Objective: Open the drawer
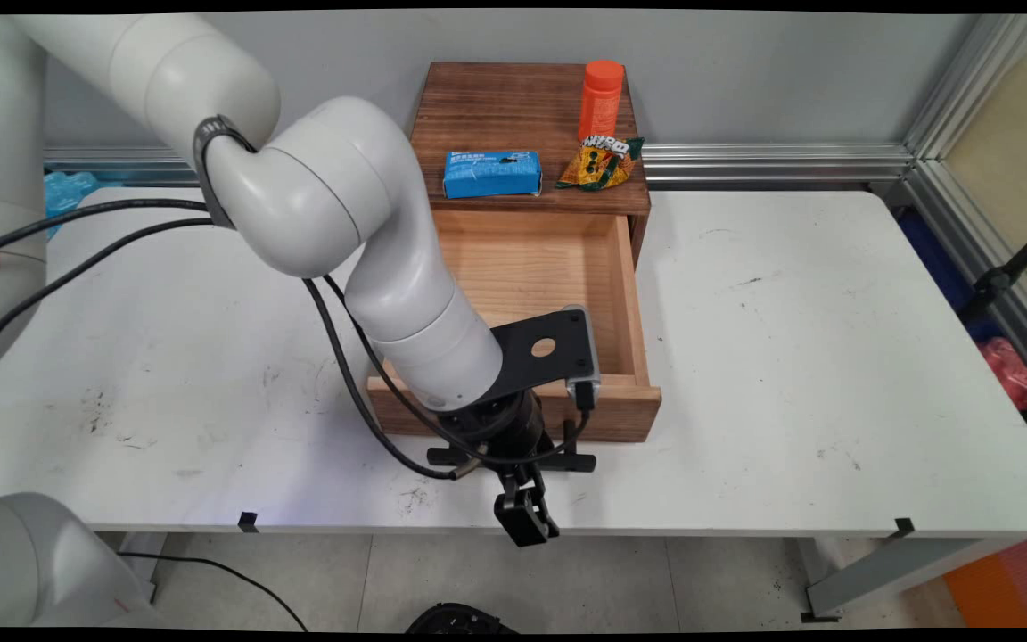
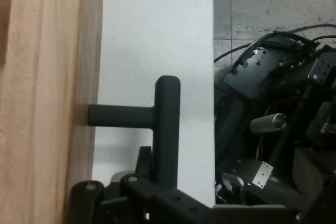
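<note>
White counter [image 1: 790,357] under a grey wall carries a wooden drawer box [image 1: 527,116] with its drawer [image 1: 531,294] pulled out toward the near edge. End effector [image 1: 527,522] hangs at the drawer front, its linkage around the black T-shaped handle [image 2: 167,129]; whether the jaws grip the bar or stand just apart, cannot tell. On the box top lie a blue carton [image 1: 491,173], an orange bottle [image 1: 601,98] upright, and a yellow snack packet [image 1: 601,164] touching the bottle's base.
</note>
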